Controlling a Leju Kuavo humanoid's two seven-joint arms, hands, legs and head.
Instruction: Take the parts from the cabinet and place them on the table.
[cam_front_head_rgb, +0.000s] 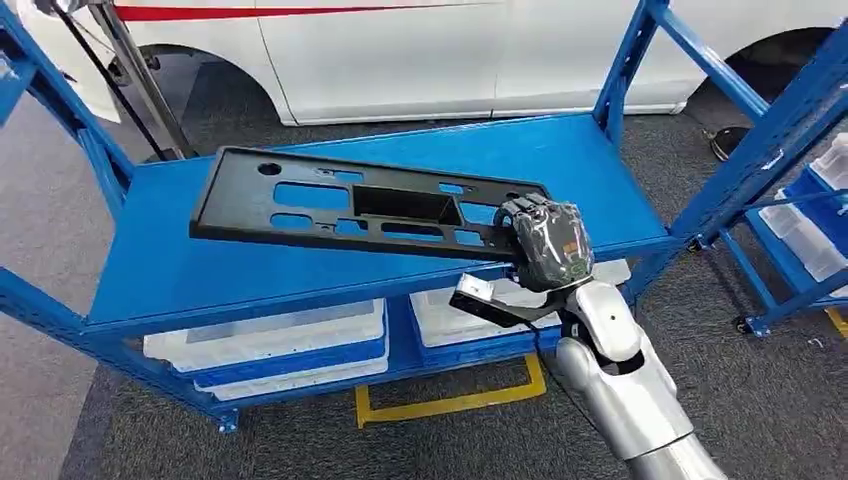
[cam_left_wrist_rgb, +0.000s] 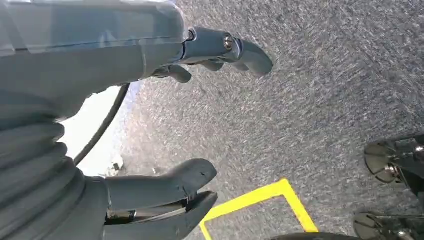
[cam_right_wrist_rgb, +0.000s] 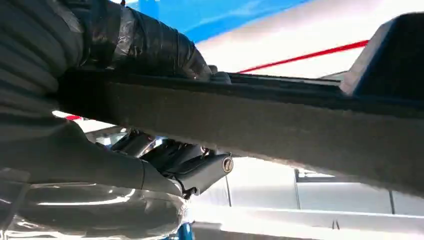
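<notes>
My right hand (cam_front_head_rgb: 545, 240) was clamped on the near right end of the long black plastic panel (cam_front_head_rgb: 350, 205), thumb on one face and fingers (cam_right_wrist_rgb: 195, 172) on the other, as the right wrist view confirmed with the panel's edge (cam_right_wrist_rgb: 260, 117) running between them. From the head view, the panel extended from my hand toward 10 o'clock, lying low across the top of the blue shelf unit (cam_front_head_rgb: 170, 260); I could not tell whether its far end touched the shelf surface. My left hand (cam_left_wrist_rgb: 165, 125) hung over grey carpet (cam_left_wrist_rgb: 310, 100) beside a yellow floor marking (cam_left_wrist_rgb: 260, 197), fingers spread and holding nothing. White bins (cam_front_head_rgb: 280, 345) sat on the lower shelf at 6 o'clock from the panel. A white car (cam_front_head_rgb: 400, 50) stood beyond the shelf at 12 o'clock.
</notes>
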